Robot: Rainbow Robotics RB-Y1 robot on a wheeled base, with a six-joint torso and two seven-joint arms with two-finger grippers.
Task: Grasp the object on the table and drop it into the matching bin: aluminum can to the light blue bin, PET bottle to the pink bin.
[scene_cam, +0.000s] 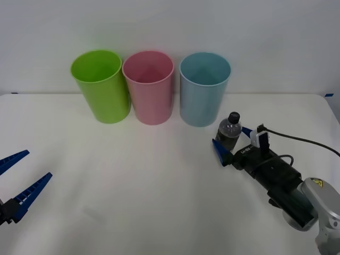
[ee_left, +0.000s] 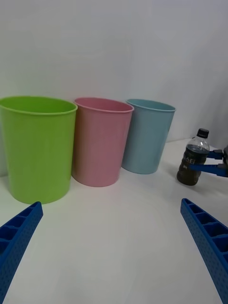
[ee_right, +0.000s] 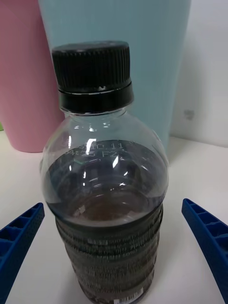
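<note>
White table [scene_cam: 133, 202], far right: the PET bottle [scene_cam: 229, 131] stands upright, long axis vertical, between the right gripper's [scene_cam: 232, 143] parted fingers, unclamped, just before the light blue bin [scene_cam: 204, 90]; left gripper [scene_cam: 18, 183] idles agape, well apart.

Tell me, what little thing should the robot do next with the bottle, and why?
Probably close the right gripper on the bottle. The bottle stands upright on the table between the open blue fingers, and neither finger touches it yet. It must be held before it can be lifted to the pink bin.
</note>
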